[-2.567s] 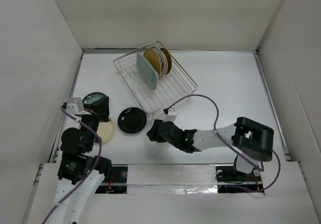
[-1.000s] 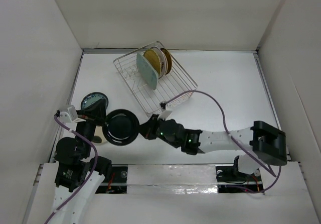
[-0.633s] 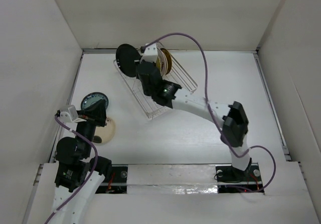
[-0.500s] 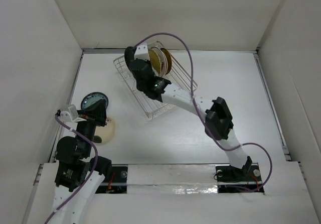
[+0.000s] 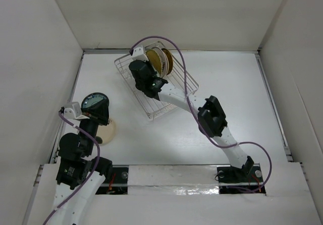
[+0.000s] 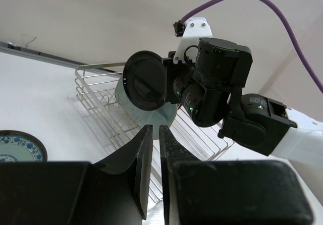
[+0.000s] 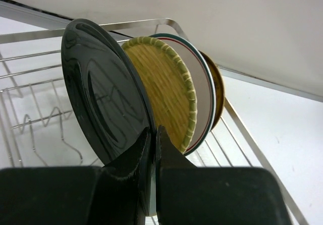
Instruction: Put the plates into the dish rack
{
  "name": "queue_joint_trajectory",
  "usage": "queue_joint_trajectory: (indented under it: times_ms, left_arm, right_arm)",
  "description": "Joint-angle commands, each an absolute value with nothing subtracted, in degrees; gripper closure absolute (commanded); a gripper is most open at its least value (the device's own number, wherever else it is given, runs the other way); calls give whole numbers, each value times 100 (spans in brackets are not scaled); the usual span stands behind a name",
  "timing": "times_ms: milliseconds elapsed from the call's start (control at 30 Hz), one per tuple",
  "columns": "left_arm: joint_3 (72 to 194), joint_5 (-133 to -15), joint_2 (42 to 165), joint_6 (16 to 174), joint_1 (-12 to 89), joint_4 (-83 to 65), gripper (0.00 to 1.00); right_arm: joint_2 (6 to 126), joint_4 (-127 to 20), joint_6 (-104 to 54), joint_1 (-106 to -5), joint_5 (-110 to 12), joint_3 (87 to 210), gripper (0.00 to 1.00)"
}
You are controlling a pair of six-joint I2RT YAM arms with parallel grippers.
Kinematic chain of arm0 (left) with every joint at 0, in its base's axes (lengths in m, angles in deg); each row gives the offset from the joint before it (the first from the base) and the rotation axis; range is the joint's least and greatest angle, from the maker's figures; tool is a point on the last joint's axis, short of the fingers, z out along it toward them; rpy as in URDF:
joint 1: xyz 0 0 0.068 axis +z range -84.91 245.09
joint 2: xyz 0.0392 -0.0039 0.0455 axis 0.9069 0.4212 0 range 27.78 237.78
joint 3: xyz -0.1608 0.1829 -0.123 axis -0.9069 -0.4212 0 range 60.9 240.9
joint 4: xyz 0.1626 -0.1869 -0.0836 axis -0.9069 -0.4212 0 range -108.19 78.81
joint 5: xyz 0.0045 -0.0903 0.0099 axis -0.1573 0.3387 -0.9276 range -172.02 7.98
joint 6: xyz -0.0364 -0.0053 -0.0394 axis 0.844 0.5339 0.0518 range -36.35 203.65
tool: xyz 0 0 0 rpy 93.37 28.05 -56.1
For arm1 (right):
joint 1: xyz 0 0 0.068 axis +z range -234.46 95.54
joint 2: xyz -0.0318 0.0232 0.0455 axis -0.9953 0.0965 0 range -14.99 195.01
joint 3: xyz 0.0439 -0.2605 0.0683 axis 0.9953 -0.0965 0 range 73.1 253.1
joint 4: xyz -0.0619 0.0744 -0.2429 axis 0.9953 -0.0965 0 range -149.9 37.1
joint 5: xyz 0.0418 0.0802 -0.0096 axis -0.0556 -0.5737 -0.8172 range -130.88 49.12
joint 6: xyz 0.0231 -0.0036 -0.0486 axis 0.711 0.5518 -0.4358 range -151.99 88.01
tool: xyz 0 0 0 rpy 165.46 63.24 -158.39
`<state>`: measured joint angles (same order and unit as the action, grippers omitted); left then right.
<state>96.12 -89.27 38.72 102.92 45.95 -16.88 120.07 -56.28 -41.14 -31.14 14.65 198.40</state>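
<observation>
My right gripper (image 7: 154, 132) is shut on the rim of a glossy black plate (image 7: 101, 104), held on edge over the silver wire dish rack (image 5: 174, 91). Just behind it in the rack stand a woven tan plate (image 7: 164, 91), a white plate (image 7: 204, 101) with a coloured rim and a brown-and-gold plate (image 7: 218, 91). The left wrist view shows the black plate (image 6: 145, 79) in front of a pale green plate (image 6: 169, 115). My left gripper (image 5: 101, 118) is shut and holds nothing, high at the left beside a teal patterned plate (image 5: 94, 101) and a cream plate (image 5: 108, 129).
White walls close in the table on the left, right and back. The right arm (image 5: 212, 116) stretches diagonally from its base to the rack, with its purple cable (image 5: 184, 63) looping above the rack. The rack sits askew at the back centre.
The right arm has lifted the black plate from the table near the left arm and swung it up over the rack's back-left end. The left gripper has barely moved.
</observation>
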Motion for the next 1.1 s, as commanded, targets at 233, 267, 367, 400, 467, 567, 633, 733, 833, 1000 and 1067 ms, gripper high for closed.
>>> queue_joint_trajectory:
  times_ms: [233, 267, 367, 400, 467, 567, 633, 733, 833, 1000, 1067]
  left_arm:
    - [9605, -8914, 4044, 10193, 4566, -1453, 91]
    - [9597, -8932, 4061, 10193, 4566, -1453, 91]
    - [9606, -8967, 4105, 10184, 4566, -1453, 91]
    - [9606, -8984, 4096, 10184, 4566, -1462, 91]
    - [9614, -9089, 4070, 10184, 4566, -1479, 91]
    - [9614, -9265, 3956, 10176, 4566, -1488, 91]
    - [9614, -9380, 3859, 10184, 4566, -1497, 92]
    - [9614, -9573, 3754, 10211, 4566, -1506, 92]
    - [9606, -9714, 3675, 10237, 4566, -1514, 97]
    - [9588, -9855, 3569, 10237, 4566, -1514, 100]
    - [9588, -9872, 3586, 10237, 4566, -1523, 100]
  right_arm:
    - [12326, -5518, -4167, -3067, 1257, 20309, 97]
    - [12291, -5632, -4070, -3067, 1169, 20318, 82]
    - [12046, -5528, -3780, -3014, 809, 20073, 50]
    - [11818, -5510, -3658, -2936, 721, 19898, 47]
    - [11545, -5405, -3534, -2804, 413, 19669, 46]
    - [10974, -5308, -3218, -2532, -315, 19028, 68]
    - [10701, -5193, -2665, -2417, -1251, 18668, 93]
    - [10699, -5264, -1988, -2224, -2536, 18473, 100]
    - [10875, -5264, -1592, -2013, -3137, 18306, 100]
    - [11402, -5475, -1293, -1951, -3964, 18367, 48]
    - [11534, -5545, -1283, -1951, -4244, 18411, 42]
